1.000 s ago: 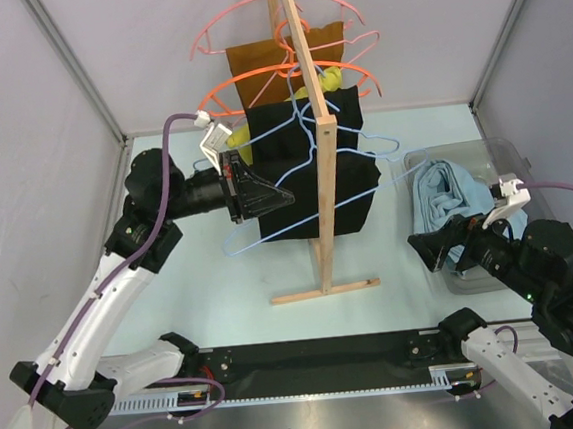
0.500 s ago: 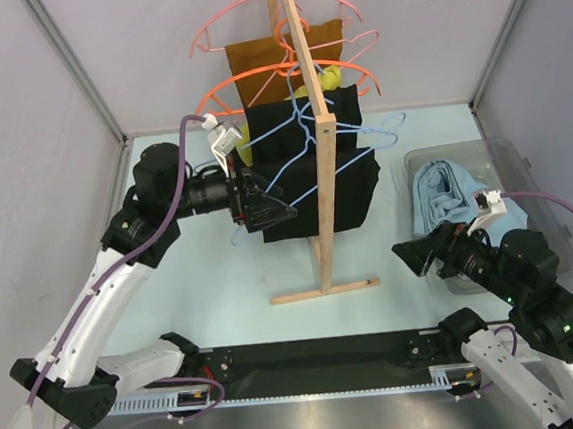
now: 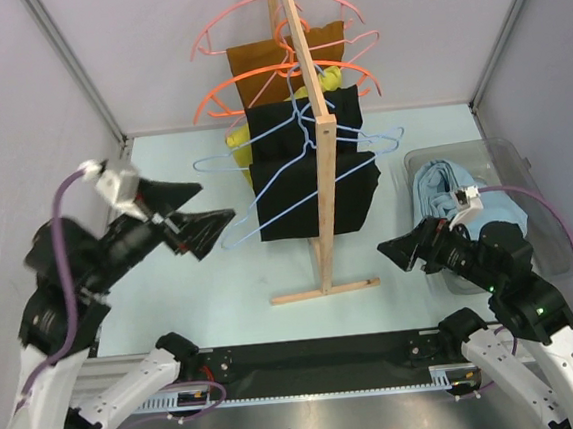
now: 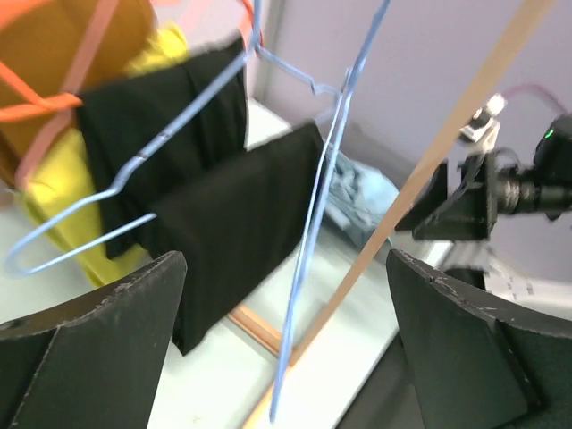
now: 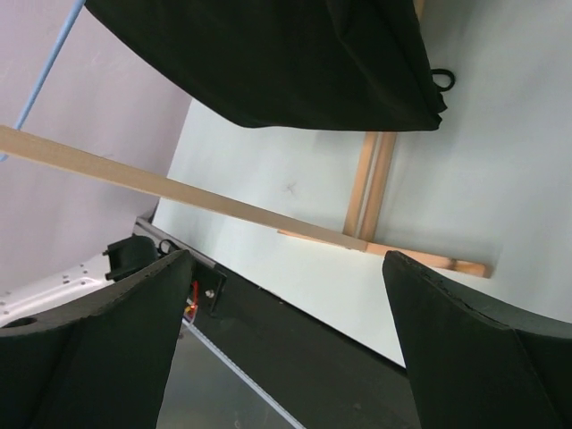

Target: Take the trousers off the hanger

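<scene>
The trousers (image 3: 443,189), a bunched sky-blue cloth, lie in the clear bin (image 3: 523,166) at the right, off the hanger; they also show faintly behind the rack (image 4: 359,191). The hanger (image 3: 264,191), thin light-blue wire, hangs bare on the wooden rack (image 3: 317,121) in front of the black garments (image 3: 296,209); its wire crosses the left wrist view (image 4: 313,223). My left gripper (image 3: 217,201) (image 4: 286,340) is open and empty, just left of the hanger's low end. My right gripper (image 3: 395,246) (image 5: 286,340) is open and empty, left of the bin.
The rack's wooden foot (image 3: 325,291) (image 5: 375,192) lies on the table between the arms. Orange hangers (image 3: 255,82), pink hangers (image 3: 269,15), a brown garment (image 3: 268,60) and a yellow cloth (image 3: 237,139) hang further back. A second blue wire hanger (image 3: 231,151) hangs higher up.
My left gripper opened, let go of the hanger and drew back left and nearer. The hanger swung back under the rack. My right gripper moved left, away from the bin.
</scene>
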